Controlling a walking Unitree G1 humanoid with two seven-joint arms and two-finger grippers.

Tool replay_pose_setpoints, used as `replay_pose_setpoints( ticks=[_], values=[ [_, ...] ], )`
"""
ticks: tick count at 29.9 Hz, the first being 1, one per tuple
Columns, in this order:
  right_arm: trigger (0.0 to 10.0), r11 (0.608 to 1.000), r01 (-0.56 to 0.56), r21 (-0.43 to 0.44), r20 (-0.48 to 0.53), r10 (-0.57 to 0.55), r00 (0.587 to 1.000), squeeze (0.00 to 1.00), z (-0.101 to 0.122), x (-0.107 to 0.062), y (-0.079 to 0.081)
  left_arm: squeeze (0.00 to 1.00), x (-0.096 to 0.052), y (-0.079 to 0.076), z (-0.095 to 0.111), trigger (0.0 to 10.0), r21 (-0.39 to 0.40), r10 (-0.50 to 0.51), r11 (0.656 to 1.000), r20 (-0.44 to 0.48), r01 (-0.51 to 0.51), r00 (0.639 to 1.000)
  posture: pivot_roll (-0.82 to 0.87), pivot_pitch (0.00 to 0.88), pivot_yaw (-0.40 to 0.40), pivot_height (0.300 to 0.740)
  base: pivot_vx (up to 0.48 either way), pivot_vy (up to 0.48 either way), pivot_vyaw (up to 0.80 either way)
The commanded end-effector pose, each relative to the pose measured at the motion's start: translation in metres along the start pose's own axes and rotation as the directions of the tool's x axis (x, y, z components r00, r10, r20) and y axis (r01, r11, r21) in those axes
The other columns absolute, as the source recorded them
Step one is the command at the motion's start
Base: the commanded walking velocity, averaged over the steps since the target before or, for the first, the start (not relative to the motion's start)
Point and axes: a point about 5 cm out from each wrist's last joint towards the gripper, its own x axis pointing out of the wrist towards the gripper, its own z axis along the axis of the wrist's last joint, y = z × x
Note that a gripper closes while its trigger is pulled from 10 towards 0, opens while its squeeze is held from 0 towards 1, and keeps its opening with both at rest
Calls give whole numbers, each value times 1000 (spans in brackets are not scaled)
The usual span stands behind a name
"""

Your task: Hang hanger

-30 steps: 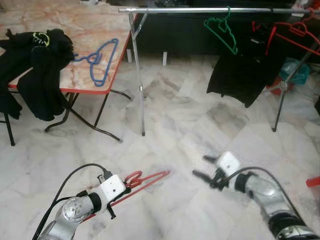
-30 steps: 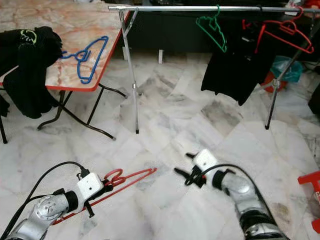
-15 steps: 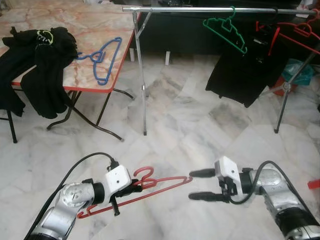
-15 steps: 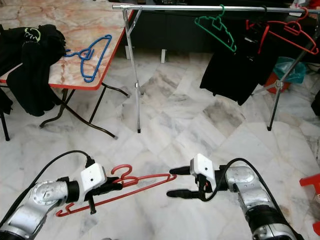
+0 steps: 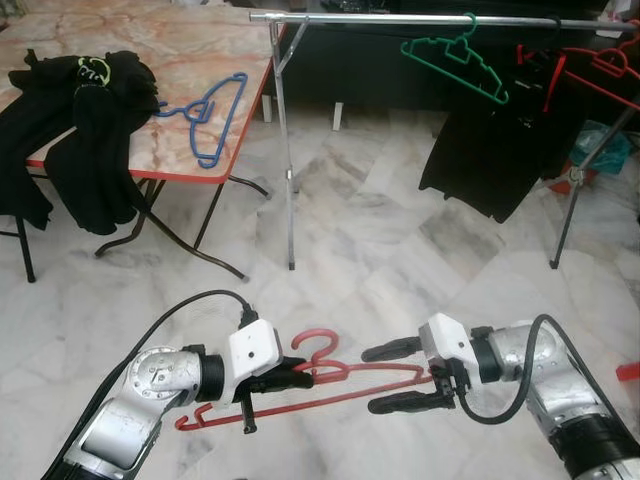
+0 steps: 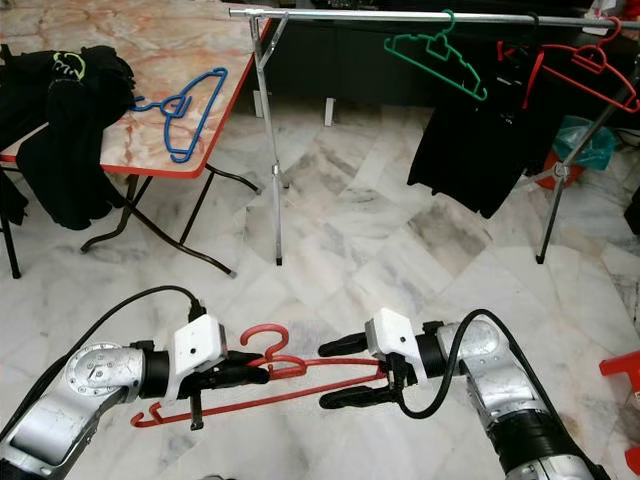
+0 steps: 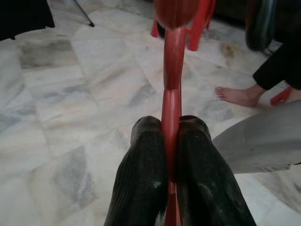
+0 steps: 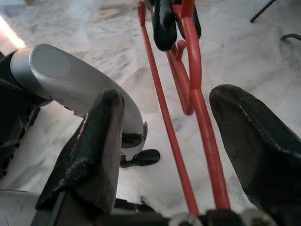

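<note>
1. Left eye view: red hanger (image 5: 330, 385) hangs low over the marble floor (image 5: 360, 250), clenched near its hook by the left tool (image 5: 300, 378).
2. Right tool (image 5: 385, 377) is spread wide, straddling the hanger's end.
3. Rail (image 5: 400, 18) stands beyond, desk (image 5: 190, 50) left.

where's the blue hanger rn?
The blue hanger lies flat on the marble-top table, upper left in the eye views, near its red edge, right of the black clothes.

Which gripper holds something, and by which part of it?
The left gripper pinches the red hanger just below its hook; the right gripper is open around its far end.
</note>
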Motion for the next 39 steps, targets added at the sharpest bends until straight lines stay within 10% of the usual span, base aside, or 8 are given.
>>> replay_pose_setpoints(
  ticks=[1,6,8,11,39],
  values=[
    [10000,999,-30,-13,8,31,1000,0,6,2,4,0,2,-7,5,10000,-6,-40,999,19,40,999,34,105,-54,740,0,0,0],
    [10000,999,-41,-6,6,41,999,0,7,5,8,0,6,-12,11,10000,-19,-64,998,30,65,997,32,103,-54,740,0,0,0],
    [1961,999,-40,11,13,40,999,0,7,7,8,0,6,-12,12,10000,-30,-62,998,33,63,998,34,103,-54,740,0,0,0],
    [0,998,-56,27,11,56,998,0,6,8,11,0,6,-12,14,10000,-26,-64,998,25,64,998,38,104,-55,740,0,0,0],
    [0,996,-69,54,-60,72,996,0,-6,17,20,0,4,-6,23,10000,-36,-38,999,40,39,998,38,112,-53,740,0,0,0]
  ],
)
